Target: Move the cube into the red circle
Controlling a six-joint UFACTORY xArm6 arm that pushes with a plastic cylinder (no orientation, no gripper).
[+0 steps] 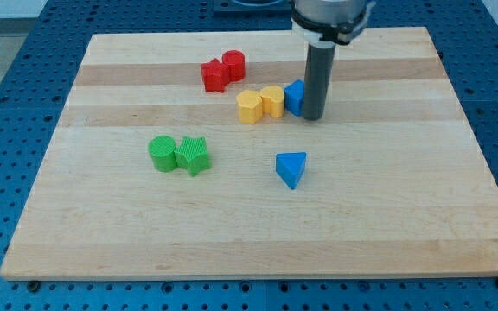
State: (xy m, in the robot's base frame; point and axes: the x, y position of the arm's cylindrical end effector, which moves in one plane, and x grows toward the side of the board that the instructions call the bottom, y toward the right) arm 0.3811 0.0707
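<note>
My tip (313,117) stands on the board just right of a blue cube (294,98), touching or nearly touching it. The rod hides the cube's right side. The cube sits against the right end of two yellow blocks: a rounded one (272,101) and a hexagon-like one (249,107). The red circle, a cylinder (233,63), stands toward the view's top, left of the cube, with a red star-like block (213,76) pressed against its left.
A green cylinder (162,153) and a green star block (193,155) sit together at the left middle. A blue triangular block (290,168) lies below my tip. The wooden board (405,216) rests on a blue perforated table (7,104).
</note>
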